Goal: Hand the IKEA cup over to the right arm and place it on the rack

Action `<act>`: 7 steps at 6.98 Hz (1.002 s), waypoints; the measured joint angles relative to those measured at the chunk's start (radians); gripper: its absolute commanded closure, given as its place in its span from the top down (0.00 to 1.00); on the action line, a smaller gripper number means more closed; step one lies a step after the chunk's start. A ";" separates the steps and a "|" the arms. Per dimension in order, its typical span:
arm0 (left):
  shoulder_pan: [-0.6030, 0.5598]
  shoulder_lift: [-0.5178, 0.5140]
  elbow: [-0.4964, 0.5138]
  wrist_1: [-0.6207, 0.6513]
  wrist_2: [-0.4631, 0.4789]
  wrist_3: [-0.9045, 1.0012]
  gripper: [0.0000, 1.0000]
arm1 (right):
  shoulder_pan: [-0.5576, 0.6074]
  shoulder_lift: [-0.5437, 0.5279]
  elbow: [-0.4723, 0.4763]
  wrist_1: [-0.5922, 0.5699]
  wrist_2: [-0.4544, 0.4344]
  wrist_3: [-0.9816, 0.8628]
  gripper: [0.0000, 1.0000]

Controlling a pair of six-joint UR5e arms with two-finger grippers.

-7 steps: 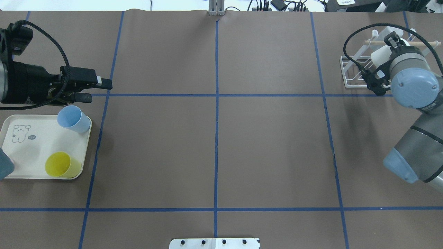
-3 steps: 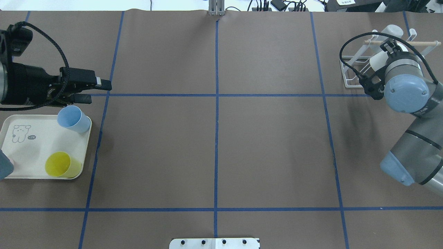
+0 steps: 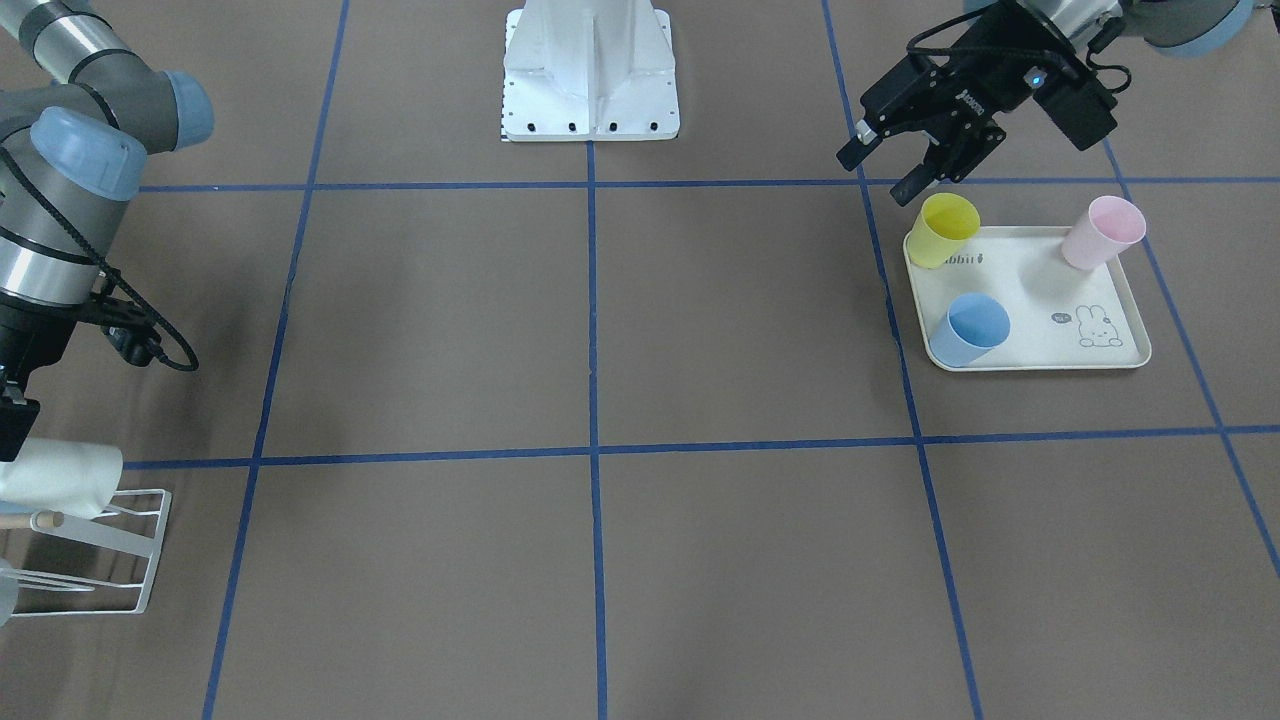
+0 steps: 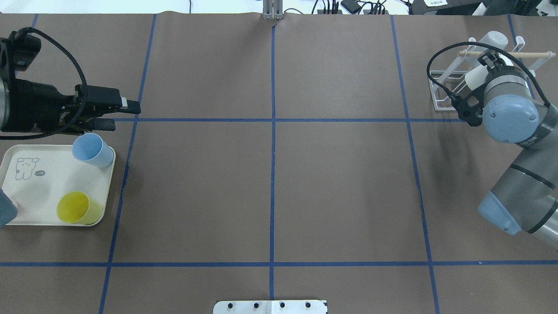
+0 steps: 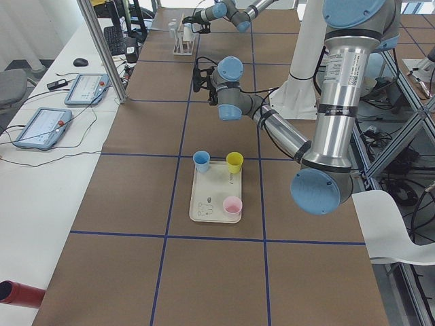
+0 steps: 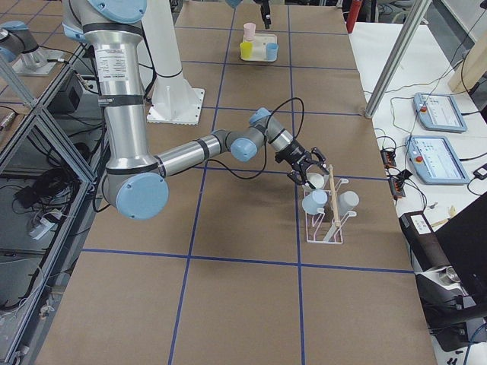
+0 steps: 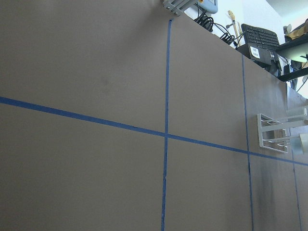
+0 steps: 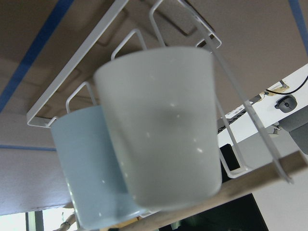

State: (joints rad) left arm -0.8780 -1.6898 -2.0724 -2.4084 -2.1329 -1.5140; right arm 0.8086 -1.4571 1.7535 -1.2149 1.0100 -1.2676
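Just changed: over the last second the right gripper (image 6: 308, 176) had eased back a little from the rack (image 4: 534, 54). That bared a second white cup (image 4: 495, 39) on the far prongs. The left arm had not stirred.
Meaning: the handover looked done, and I judged the placing to be at its last stage, seating or letting go.
Cup: the cup (image 8: 159, 130), white, was at the rack in the table's far right corner, tilted among the prongs beside the dowel.
Right gripper: it was right at the cup, but I could not tell whether it gripped or had let go.
Left gripper: the left gripper (image 4: 127, 115) hung spread and empty near the far left corner.
Rack: it held the cup, a pale cup (image 8: 84, 168) close behind it, and the second white cup.
Tray: the tray (image 4: 52, 174) at the left edge carried a blue cup (image 4: 92, 149), a yellow cup (image 4: 78, 207) and a pink cup (image 3: 1100, 232), all mouth up.
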 measured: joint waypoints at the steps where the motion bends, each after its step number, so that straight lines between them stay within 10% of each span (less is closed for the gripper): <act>1: 0.000 0.000 0.000 0.000 0.000 0.000 1.00 | -0.001 0.006 0.001 0.000 -0.001 0.001 0.96; 7: -0.042 0.201 -0.072 0.003 0.001 0.266 1.00 | 0.000 0.063 0.137 -0.005 0.167 0.308 0.98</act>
State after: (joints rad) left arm -0.9200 -1.4892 -2.1442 -2.4057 -2.1317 -1.2478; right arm 0.8091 -1.3945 1.8902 -1.2200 1.1770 -0.9594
